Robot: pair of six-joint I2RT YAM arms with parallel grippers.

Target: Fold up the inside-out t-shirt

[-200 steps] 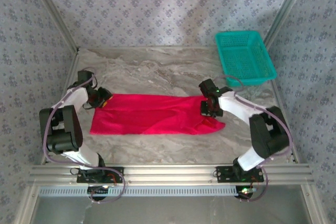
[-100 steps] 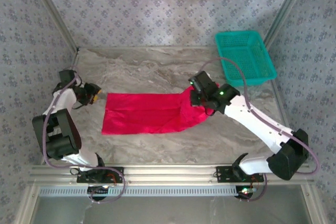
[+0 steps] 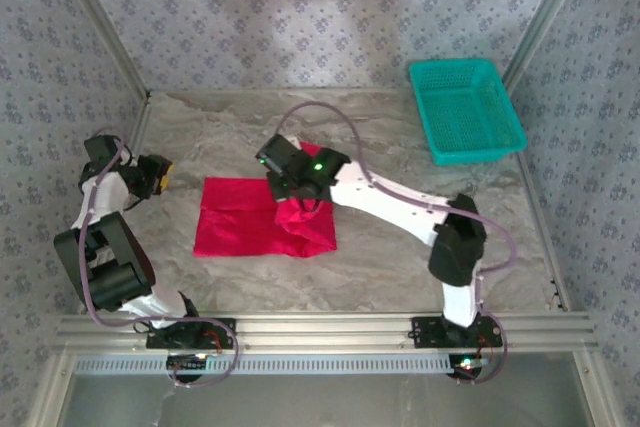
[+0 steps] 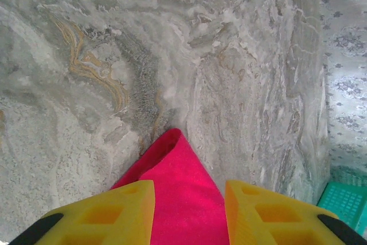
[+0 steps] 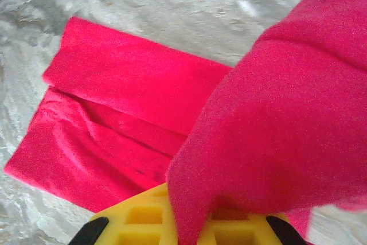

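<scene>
The bright red t-shirt (image 3: 235,222) lies as a folded band on the marble table (image 3: 400,147), left of the middle. My right gripper (image 3: 292,187) hovers over its right half, shut on the shirt's right end, which it holds lifted and doubled back over the rest. In the right wrist view that lifted cloth (image 5: 287,113) drapes over the yellow fingers (image 5: 132,219) of the right gripper (image 5: 198,222), with the flat layers below. My left gripper (image 3: 160,169) stands open, just left of the shirt's left edge. A corner of the t-shirt (image 4: 183,187) shows between the left gripper's (image 4: 189,210) spread fingers.
A teal mesh basket (image 3: 465,112) sits at the back right corner, also seen as the basket (image 4: 347,199) in the left wrist view. Patterned walls close the table on three sides. The right arm stretches across the table's middle.
My right gripper has carried the shirt's right end far to the left, leaving the band about half as long. The left gripper has drawn back leftward, off the shirt's left corner.
</scene>
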